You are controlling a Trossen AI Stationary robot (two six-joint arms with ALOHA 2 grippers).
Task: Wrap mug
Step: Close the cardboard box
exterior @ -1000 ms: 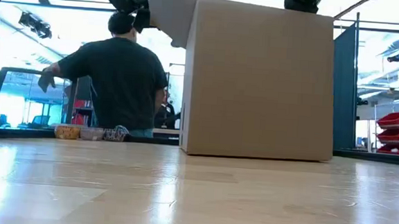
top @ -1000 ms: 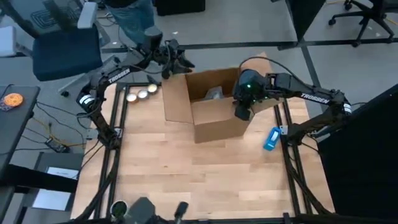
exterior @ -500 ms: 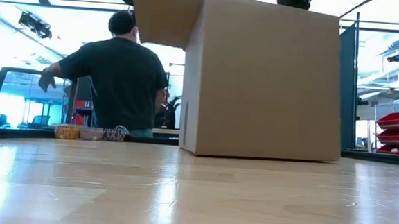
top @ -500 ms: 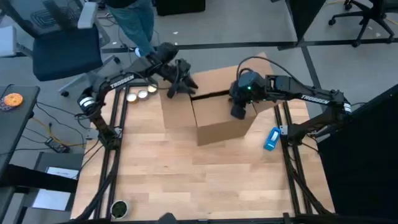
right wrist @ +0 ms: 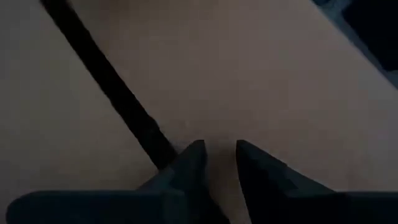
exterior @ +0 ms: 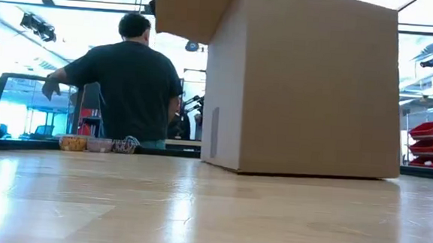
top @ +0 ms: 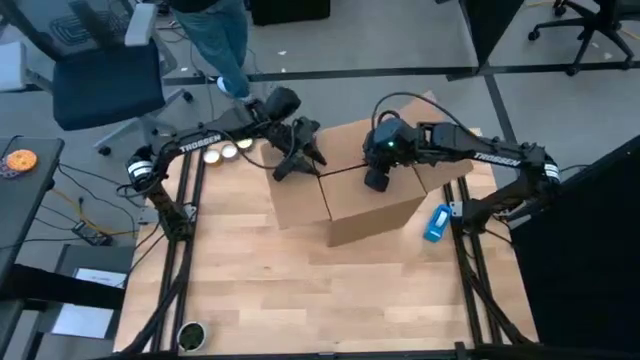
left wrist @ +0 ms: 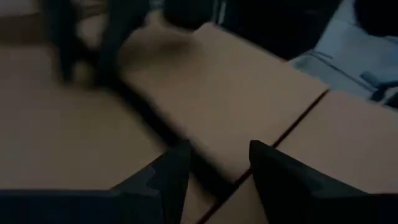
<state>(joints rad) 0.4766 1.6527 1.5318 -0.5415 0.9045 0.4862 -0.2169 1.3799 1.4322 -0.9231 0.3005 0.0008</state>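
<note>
High view: one cardboard box (top: 350, 195) mid-surface, flaps down, mug hidden. Left gripper (top: 297, 160) and right gripper (top: 377, 175) pressing on top.
Low view: box top cut off; one person (exterior: 128, 86) beyond.
Left wrist: fingers (left wrist: 171, 171) moderately apart, empty.
Right wrist: fingers (right wrist: 189, 165) narrowly apart, touching flap.

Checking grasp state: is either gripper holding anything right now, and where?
Nothing held. Left gripper and right gripper both rest on the cardboard box's top flaps, fingers apart, not clamping.
</note>
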